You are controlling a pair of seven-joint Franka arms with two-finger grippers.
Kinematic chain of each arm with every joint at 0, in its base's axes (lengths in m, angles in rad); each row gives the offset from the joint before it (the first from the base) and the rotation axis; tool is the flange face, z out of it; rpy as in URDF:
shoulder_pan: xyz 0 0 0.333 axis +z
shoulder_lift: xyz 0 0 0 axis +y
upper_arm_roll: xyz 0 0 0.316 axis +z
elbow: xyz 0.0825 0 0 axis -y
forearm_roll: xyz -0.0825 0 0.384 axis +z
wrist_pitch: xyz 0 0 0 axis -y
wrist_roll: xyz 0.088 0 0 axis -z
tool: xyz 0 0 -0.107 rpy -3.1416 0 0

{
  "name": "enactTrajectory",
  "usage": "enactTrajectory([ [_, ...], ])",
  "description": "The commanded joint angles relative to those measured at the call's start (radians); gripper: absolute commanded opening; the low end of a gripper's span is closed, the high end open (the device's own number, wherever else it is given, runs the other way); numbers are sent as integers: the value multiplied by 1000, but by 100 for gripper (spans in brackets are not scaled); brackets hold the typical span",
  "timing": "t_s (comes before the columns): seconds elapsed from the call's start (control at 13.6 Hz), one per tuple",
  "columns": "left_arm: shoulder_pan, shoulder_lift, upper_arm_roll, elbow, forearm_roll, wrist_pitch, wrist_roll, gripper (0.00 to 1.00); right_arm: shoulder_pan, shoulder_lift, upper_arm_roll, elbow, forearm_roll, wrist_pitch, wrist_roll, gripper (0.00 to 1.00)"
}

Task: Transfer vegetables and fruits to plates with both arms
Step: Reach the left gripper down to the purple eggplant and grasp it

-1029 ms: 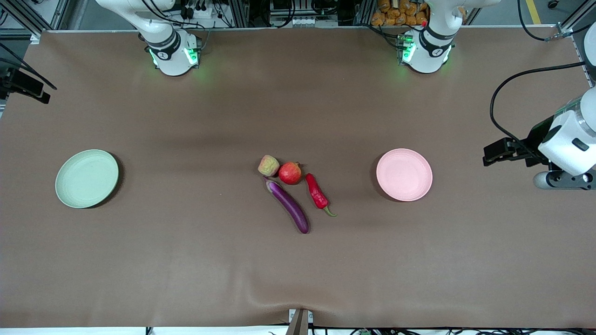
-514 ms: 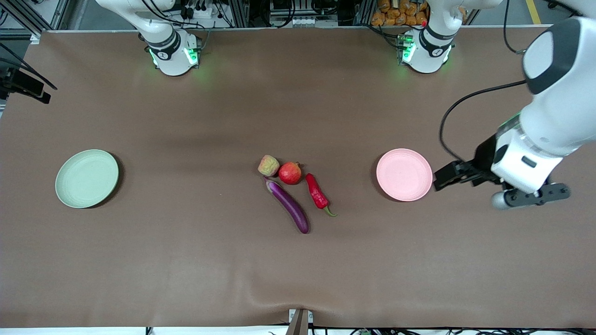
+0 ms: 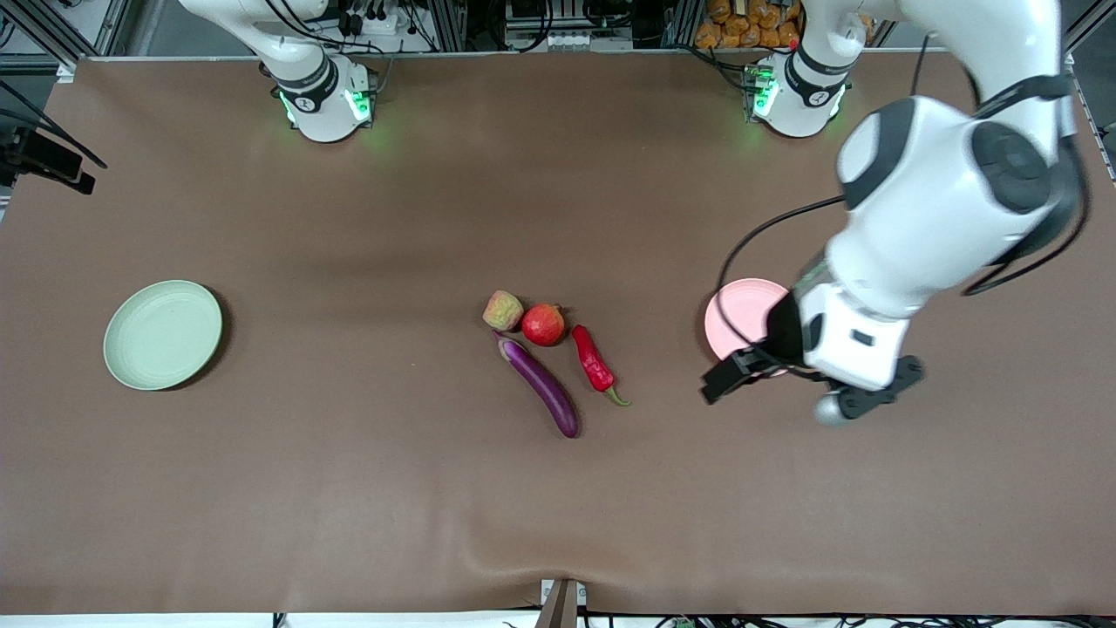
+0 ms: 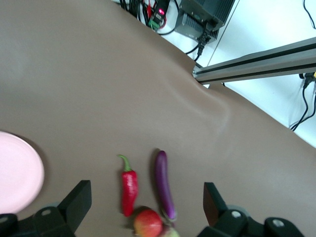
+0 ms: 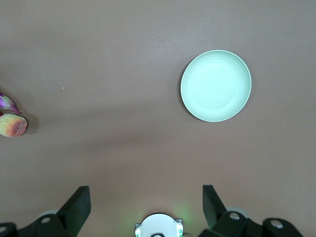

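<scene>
The eggplant [image 3: 540,385], chili pepper [image 3: 595,359], pomegranate [image 3: 543,324] and peach [image 3: 503,310] lie together at mid-table. The pink plate [image 3: 739,307] lies toward the left arm's end, the green plate [image 3: 162,334] toward the right arm's end. My left gripper [image 3: 725,377] is open and empty over the pink plate's rim. Its wrist view shows the gripper [image 4: 145,197], chili [image 4: 129,190], eggplant [image 4: 165,190], pomegranate [image 4: 147,223] and pink plate [image 4: 17,177]. My right gripper [image 5: 145,200] is open and empty high over the table, seeing the green plate [image 5: 216,85] and peach [image 5: 13,125].
A brown mat covers the table. My right gripper [image 3: 44,161] juts in at the right arm's end. A metal rail [image 4: 256,59] and cables run along the table edge nearest the front camera. The right arm's base [image 5: 158,228] is off to one side of its gripper.
The left arm has swung in from the left arm's end of the table, and its gripper now hangs over the pink plate's rim. The produce, plates and right arm have not moved.
</scene>
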Motion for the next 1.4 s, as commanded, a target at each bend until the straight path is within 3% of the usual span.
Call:
enactTrajectory([
  [0.0,-72,74,10,29,-13,60,-171,100,-16,5,6,14,20,-12,-2,100],
  [0.44,-227,206,18,21,-6,113,-389,100,-18,5,6,14,19,-18,-2,100],
  [0.66,-377,300,122,21,73,209,-625,100,-16,5,6,12,19,-20,-2,100],
  [0.96,-439,418,167,21,97,337,-679,100,-16,5,6,12,20,-20,-2,100],
  [1.32,-466,495,211,21,120,452,-691,100,-19,5,6,7,19,-33,-2,100],
])
